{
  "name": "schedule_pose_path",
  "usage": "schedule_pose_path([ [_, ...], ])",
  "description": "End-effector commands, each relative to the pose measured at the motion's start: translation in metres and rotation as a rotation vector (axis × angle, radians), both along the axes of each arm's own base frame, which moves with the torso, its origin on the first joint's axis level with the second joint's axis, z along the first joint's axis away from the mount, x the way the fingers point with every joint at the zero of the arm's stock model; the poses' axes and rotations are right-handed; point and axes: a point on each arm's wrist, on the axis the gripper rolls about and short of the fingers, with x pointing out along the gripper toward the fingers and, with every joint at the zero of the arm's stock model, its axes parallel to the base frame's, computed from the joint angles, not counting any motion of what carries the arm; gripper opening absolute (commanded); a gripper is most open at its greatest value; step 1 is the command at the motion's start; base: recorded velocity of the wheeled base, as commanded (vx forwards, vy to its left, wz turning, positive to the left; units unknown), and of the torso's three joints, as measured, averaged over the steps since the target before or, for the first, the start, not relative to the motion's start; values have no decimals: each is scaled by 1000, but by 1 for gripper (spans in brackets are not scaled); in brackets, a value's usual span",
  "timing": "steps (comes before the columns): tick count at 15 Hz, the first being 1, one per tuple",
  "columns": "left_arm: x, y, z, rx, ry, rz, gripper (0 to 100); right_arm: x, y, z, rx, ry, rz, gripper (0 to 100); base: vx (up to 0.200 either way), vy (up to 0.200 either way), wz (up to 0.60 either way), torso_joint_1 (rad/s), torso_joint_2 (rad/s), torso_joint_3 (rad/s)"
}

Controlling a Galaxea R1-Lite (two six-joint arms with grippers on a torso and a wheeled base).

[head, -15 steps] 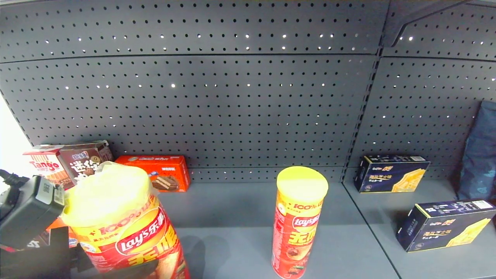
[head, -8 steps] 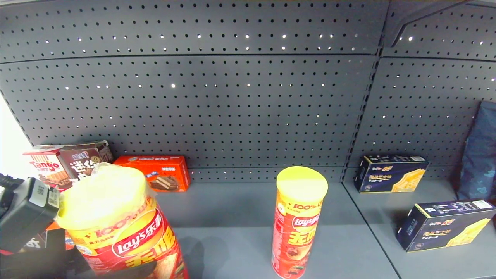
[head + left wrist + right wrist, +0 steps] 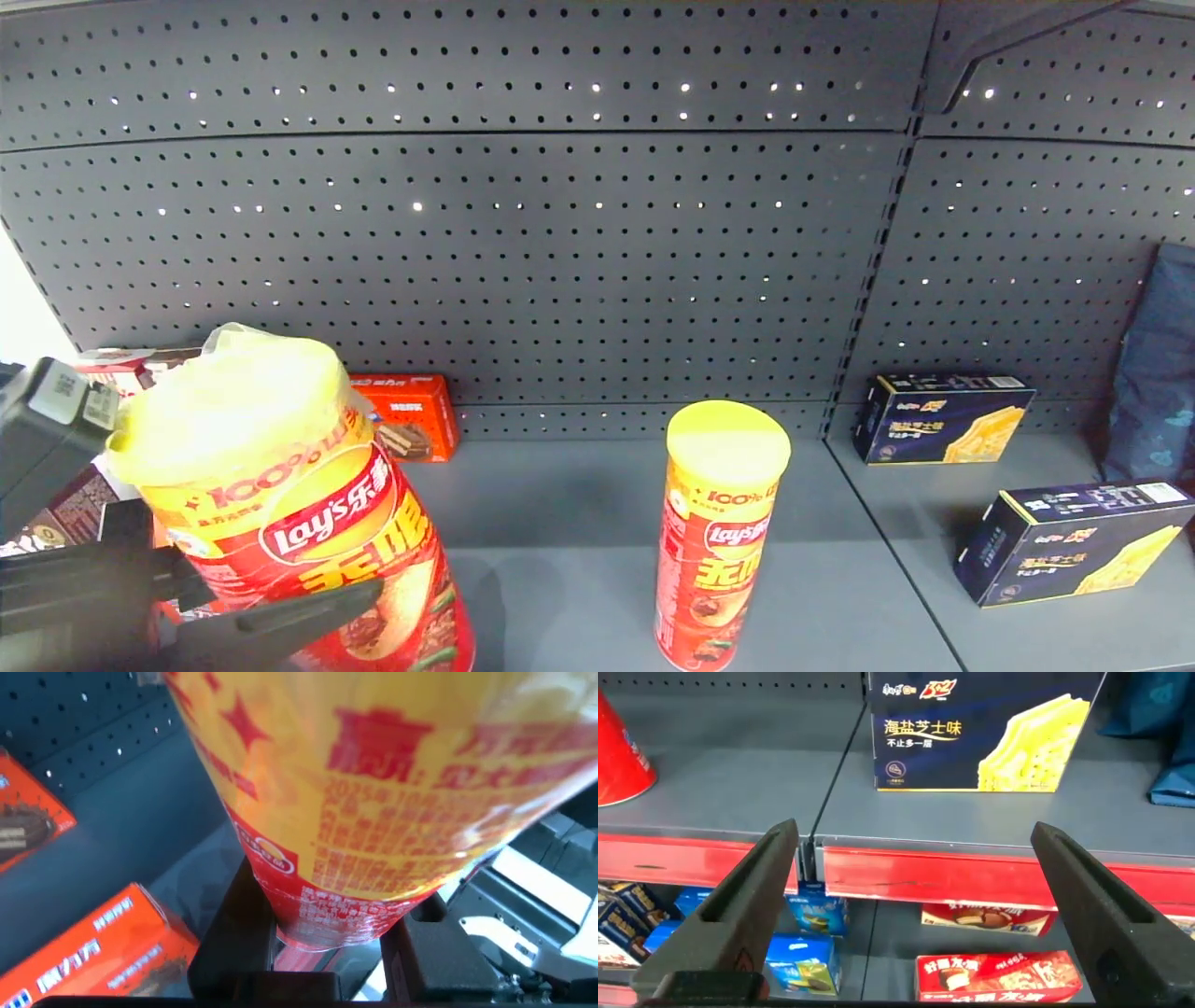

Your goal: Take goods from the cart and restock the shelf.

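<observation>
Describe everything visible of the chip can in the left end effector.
The chip can is a tall red-and-yellow printed tube, seemingly cardboard, with a yellow plastic lid on. It leans, top toward the robot's left, over the left part of the shelf, in front of the orange box. The left end effector is shut on its lower end, black fingers on both sides. Whether it touches the shelf cannot be told.

The dark grey shelf (image 3: 579,523) (pegboard behind, a divider splitting it in two) carries an upright chip can (image 3: 719,541) mid-deck and an orange box (image 3: 415,415) at the back left. Right of the divider lie a rear navy box (image 3: 948,418), a front navy box (image 3: 1074,541) and a dark blue bag (image 3: 1158,373).
</observation>
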Motion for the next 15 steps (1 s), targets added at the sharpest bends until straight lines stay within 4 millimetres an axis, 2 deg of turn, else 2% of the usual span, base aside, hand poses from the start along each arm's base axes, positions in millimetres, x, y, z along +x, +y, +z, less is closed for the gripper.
schedule_pose_path([
  [1, 29, -15, 9, 4, 5, 1, 0, 0, 0, 0, -1, 6, 1, 100, 0, 0, 0, 0, 0, 0],
  [3, 53, -24, 22, -7, -20, 21, 0, 0, 0, 0, -1, 6, 1, 100, 0, 0, 0, 0, 0, 0],
  [5, 78, -25, 27, 13, -25, 64, 0, 0, 0, 0, -1, 6, 1, 100, 0, 0, 0, 0, 0, 0],
  [9, 104, -30, 21, 29, -7, 5, 0, 0, 0, 0, -1, 6, 1, 100, 0, 0, 0, 0, 0, 0],
  [13, 139, -44, 13, 17, 45, -68, 0, 0, 0, 0, -1, 6, 1, 100, 0, 0, 0, 0, 0, 0],
  [14, 154, -52, 5, 27, 69, -79, 0, 0, 0, 0, -1, 6, 1, 100, 0, 0, 0, 0, 0, 0],
  [15, 161, -56, 0, 41, 75, -88, 0, 0, 0, 0, -1, 6, 1, 100, 0, 0, 0, 0, 0, 0],
])
